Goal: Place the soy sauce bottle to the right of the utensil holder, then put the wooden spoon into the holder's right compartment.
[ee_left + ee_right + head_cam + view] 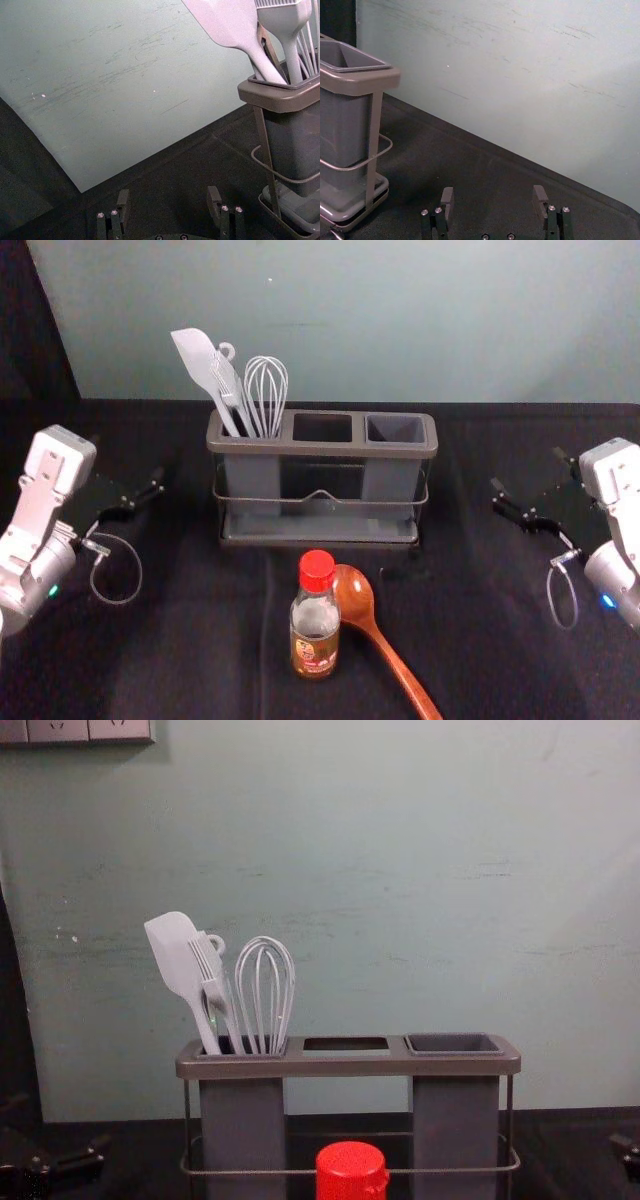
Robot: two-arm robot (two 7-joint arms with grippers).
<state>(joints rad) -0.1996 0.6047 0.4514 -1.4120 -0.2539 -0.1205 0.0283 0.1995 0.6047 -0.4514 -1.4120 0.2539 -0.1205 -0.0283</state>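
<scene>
In front of the utensil holder (pixel 320 449), find the soy sauce bottle (pixel 316 625) upright, with the wooden spoon (pixel 357 598) flat just beside, bowl towards the holder: probably set there for an easy reach from either side. To the holder's left, find the left gripper (pixel 168 194); to its right, the right gripper (pixel 493 192). On both, see fingers spread apart, holding nothing, likely kept wide of the holder to leave room for the first grasp. Note the bottle's red cap, see-through sides and brownish label, and the spoon's glossy, reddish-brown wood.

The right compartment (pixel 395 428) gapes — bottle (pixel 316 626) fronts holder (pixel 320 449).
</scene>
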